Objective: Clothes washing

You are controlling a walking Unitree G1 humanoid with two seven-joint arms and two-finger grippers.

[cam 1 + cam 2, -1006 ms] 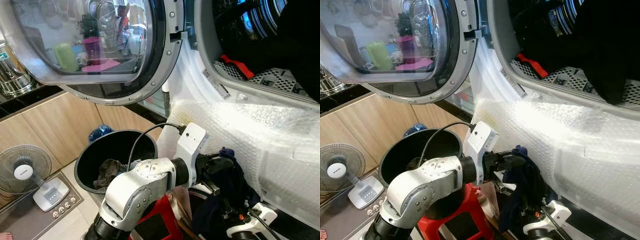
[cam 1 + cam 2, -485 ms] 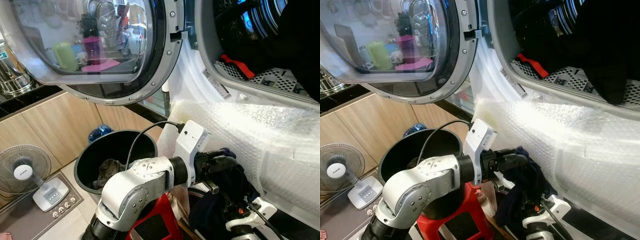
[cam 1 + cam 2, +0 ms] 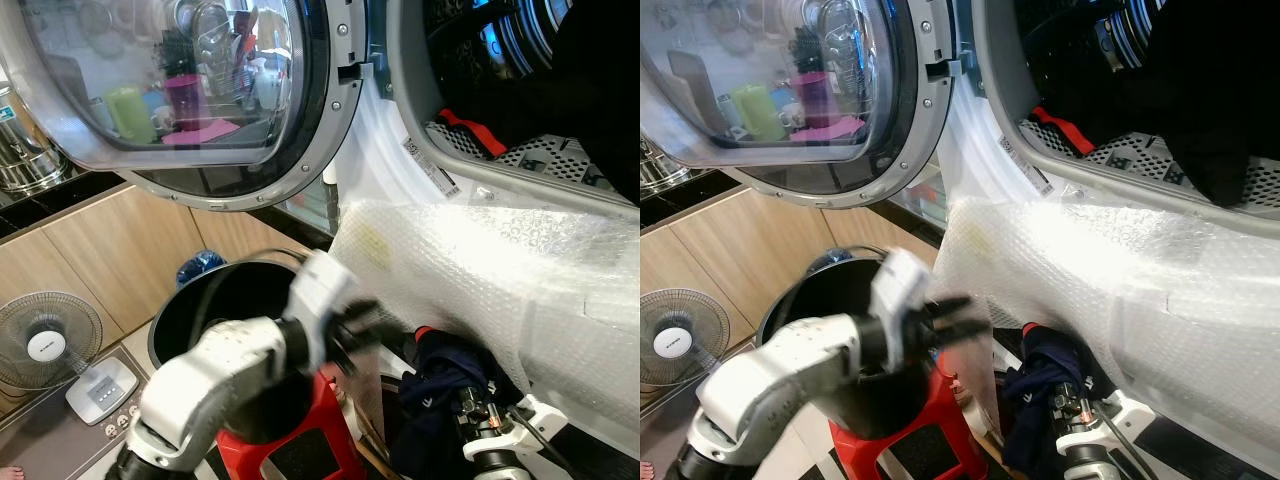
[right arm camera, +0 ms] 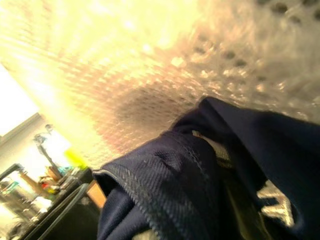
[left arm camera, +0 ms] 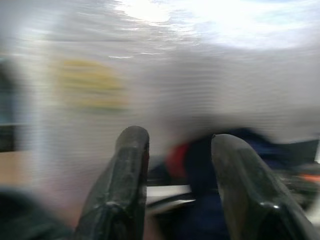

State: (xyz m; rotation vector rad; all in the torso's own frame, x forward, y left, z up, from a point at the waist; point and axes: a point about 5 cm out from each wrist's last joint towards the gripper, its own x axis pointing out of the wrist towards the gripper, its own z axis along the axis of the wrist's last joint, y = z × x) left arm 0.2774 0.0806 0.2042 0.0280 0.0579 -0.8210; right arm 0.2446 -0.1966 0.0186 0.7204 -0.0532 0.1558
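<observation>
Left gripper [image 5: 175, 165]: we see its two black fingers spread apart and empty, motion-blurred, drawn back toward the black round laundry bucket [image 3: 200, 305]; half a second ago it was pressed against the garment.
Right gripper [image 3: 478, 425]: low by the machine; the dark navy garment with a red patch [image 3: 440, 385] is bunched on it, though we cannot tell whether its fingers are clamped.
Garment's place: below the bubble-wrapped white washer front [image 3: 480, 260], not yet in the drum [image 3: 520, 70] (door [image 3: 190, 90] swung open).
Meaning: we judge the left arm has handed over; lifting into the drum remains.
</observation>
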